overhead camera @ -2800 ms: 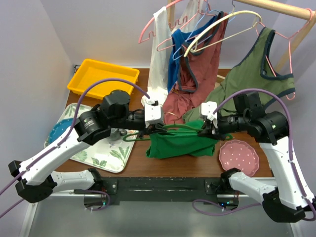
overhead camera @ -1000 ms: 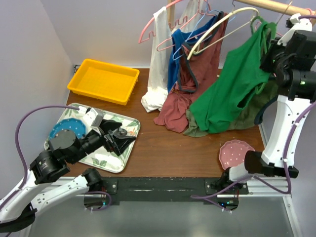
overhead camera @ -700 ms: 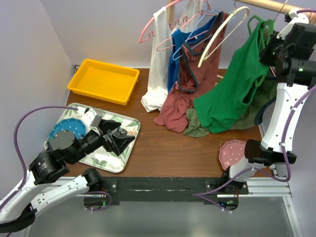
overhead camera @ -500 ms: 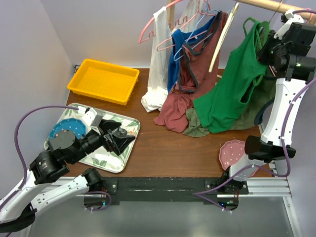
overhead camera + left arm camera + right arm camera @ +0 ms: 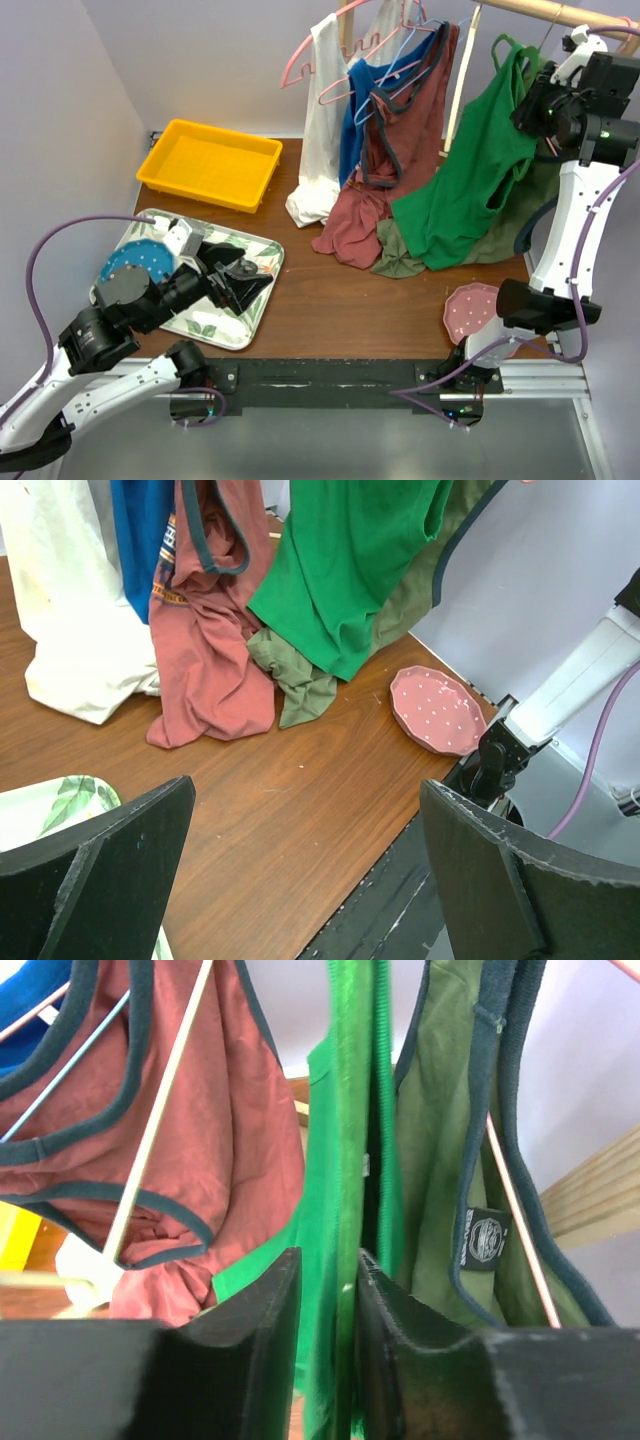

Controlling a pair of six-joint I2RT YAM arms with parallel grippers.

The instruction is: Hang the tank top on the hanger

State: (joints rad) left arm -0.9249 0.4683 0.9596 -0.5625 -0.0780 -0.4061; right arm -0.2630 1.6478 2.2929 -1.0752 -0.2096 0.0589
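Nearest the arms, the left gripper (image 5: 228, 280) hovers well above a leaf-patterned tray (image 5: 240, 325) at the left of the counter (image 5: 340, 300). Its fingers (image 5: 120, 850) are spread fully apart and hold nothing. A pink plate (image 5: 480, 312) lies near the front right edge, and a yellow bin (image 5: 210, 160) sits at the back left. Further back, a row of garments hangs from a wooden rail (image 5: 540, 12): a white one, a blue one, a rust-red top (image 5: 400, 130) and an olive top (image 5: 548, 190). A cream hanger (image 5: 458, 80) dangles almost upright among them. The tank top (image 5: 470, 180) hangs at the right of this row, in front of the olive top, and its lower hem drops to just above the counter. The right gripper (image 5: 527, 103) is raised to the top's shoulder, close under the rail. In the right wrist view its fingers (image 5: 265, 1360) stand a little apart, with the green hanger's arm running down through the gap. Whether they pinch that arm or have let it go cannot be told. The rest of the hanger cannot be made out with certainty; it is presumably inside the top. Judgement: the task is at its last step, letting go of the hung garment. The next move calls for parting the fingers fully and drawing straight back, without snagging the strap or pulling the top off the rail.
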